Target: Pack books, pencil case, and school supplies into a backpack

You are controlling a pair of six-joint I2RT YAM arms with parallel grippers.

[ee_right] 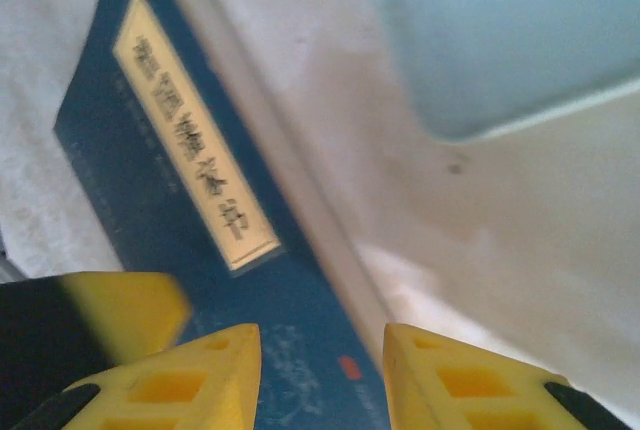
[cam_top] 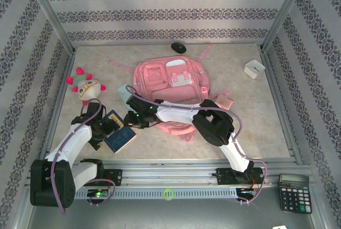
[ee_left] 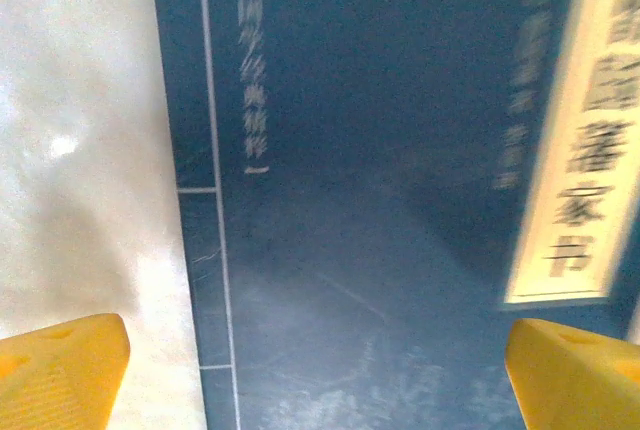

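Observation:
The dark blue book (cam_top: 121,138) lies flat on the table at the front left, in front of the pink backpack (cam_top: 166,82). In the left wrist view its cover (ee_left: 370,200) spreads under my left gripper (ee_left: 318,380), which is wide open just above it. My right gripper (ee_right: 322,380) reaches across from the right and is open, its fingers astride the book's long edge (ee_right: 300,300). The yellow label (ee_right: 190,140) shows on the cover. The pale blue pencil case (cam_top: 126,95) lies by the backpack's left side, also seen as the pencil case (ee_right: 510,30). A small pink block (cam_top: 224,101) sits right of the backpack.
A round toy (cam_top: 88,88) stands at the left. A white square box (cam_top: 254,68) is at the back right, and a black object (cam_top: 178,48) sits behind the backpack. A black calculator (cam_top: 294,191) lies off the table's front right. A metal frame rims the table.

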